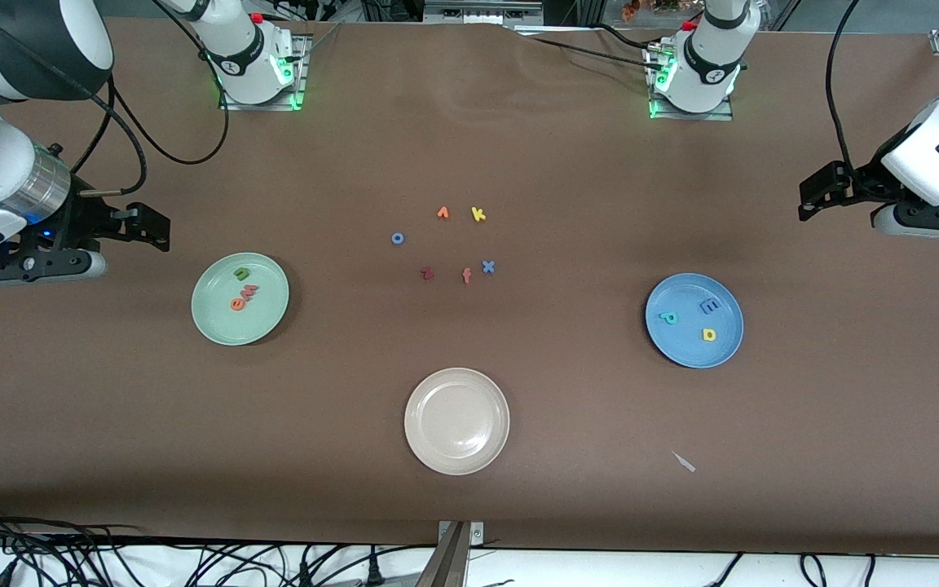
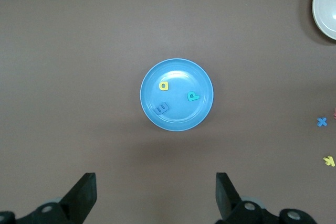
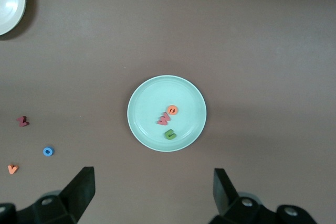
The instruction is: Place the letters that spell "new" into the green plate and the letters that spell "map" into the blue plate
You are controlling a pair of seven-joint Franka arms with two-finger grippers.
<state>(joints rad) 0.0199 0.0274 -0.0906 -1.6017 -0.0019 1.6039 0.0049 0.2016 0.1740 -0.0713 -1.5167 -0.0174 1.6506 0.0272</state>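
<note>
A brown tabletop (image 1: 469,383) is seen from above, with two robot arms drawn back to its two ends.

The green plate (image 1: 268,319) lies toward the right arm's end. Three small foam letters are held in it: a green n (image 1: 241,275), a pink w (image 1: 249,290) and an orange e (image 1: 238,304), the w and e touching. The blue plate (image 1: 722,349) lies toward the left arm's end. In it are found a blue-violet m (image 1: 707,306), a teal p (image 1: 667,318) and a yellow a (image 1: 708,334), set apart from one another.

Both words appear to be sorted, so the task is judged complete, with nothing left to move.

The right gripper (image 1: 161,231) is held above bare tabletop beside the green plate, its jaws released and empty. The left gripper (image 1: 804,198) is held above bare tabletop near the blue plate, jaws likewise spread and empty. Both arms seem to be waiting.

Leftover letters are scattered at mid-table: a blue o (image 1: 397,238), an orange letter (image 1: 443,213) too small to read, a yellow y (image 1: 478,214), a dark red z (image 1: 427,274), a salmon f (image 1: 466,275) and a blue x (image 1: 487,266). A cream plate (image 1: 495,452) lies empty near the front edge, with a pale scrap (image 1: 685,462) not far from it.

Both arms are cut off by the frame edges.
</note>
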